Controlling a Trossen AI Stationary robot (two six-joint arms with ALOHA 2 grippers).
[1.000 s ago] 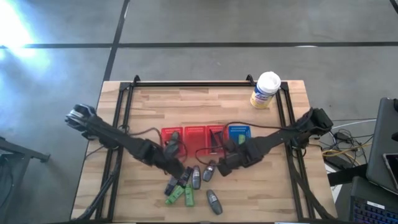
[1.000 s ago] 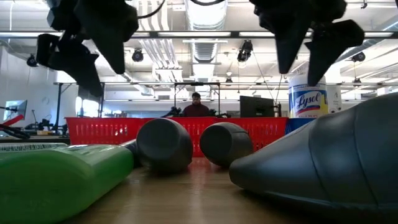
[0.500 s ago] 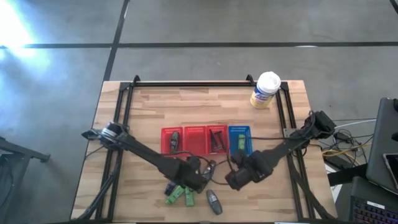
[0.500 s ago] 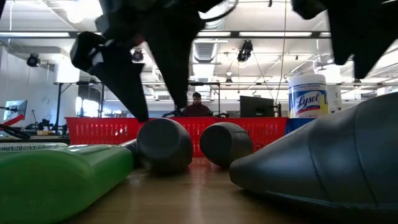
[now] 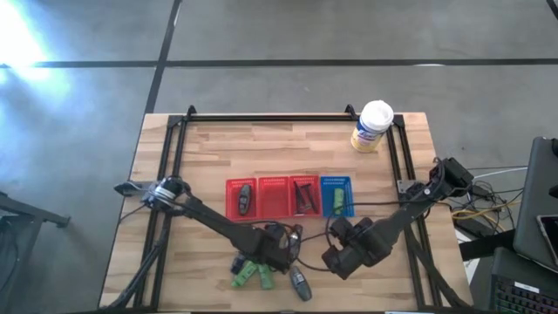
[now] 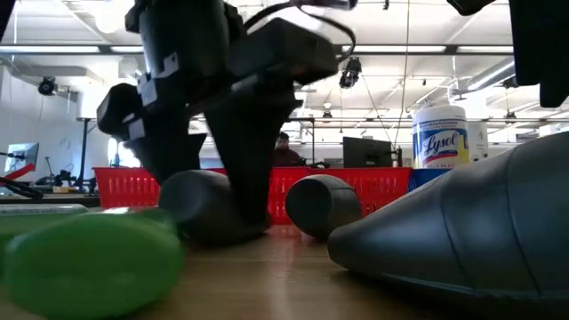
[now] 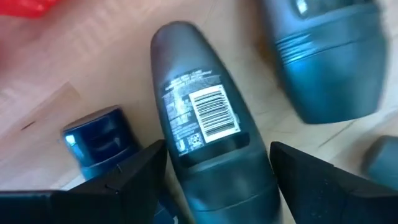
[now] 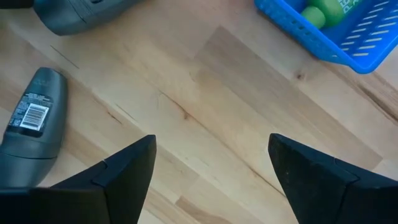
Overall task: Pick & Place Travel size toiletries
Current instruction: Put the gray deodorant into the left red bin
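Note:
Loose toiletries lie near the table's near edge: green tubes (image 5: 251,273), a grey oval bottle (image 5: 299,283) and more grey bottles under my left gripper (image 5: 275,250). In the left wrist view, that open gripper (image 7: 217,163) has a finger on each side of a barcoded grey bottle (image 7: 198,112) lying flat. A second grey bottle (image 7: 329,56) and a blue-capped item (image 7: 99,137) lie beside it. My right gripper (image 5: 340,259) hangs open over bare wood (image 8: 211,118), with a grey bottle (image 8: 31,121) off to one side. My left gripper comes down from above with a finger (image 7: 140,171) on either side of the grey bottle's wide end (image 7: 217,168), across its length. The bottle lies flat on the table. Whether the fingers touch its sides, I cannot tell.
Three red mesh baskets (image 5: 272,196) and a blue one (image 5: 336,194) stand in a row at mid-table; the blue one holds a green tube (image 8: 326,9). A white-lidded tub (image 5: 373,126) stands at the far right corner. A black frame rail (image 5: 288,116) borders the table. A person shows far behind (image 6: 283,147).
Both grippers moved toward the near edge. The left one came down over the cluster, straddling a grey bottle. That bottle shifted a little in the low view, and the near green tube turned end-on to the low camera. The right one also shifted a little toward the right edge.

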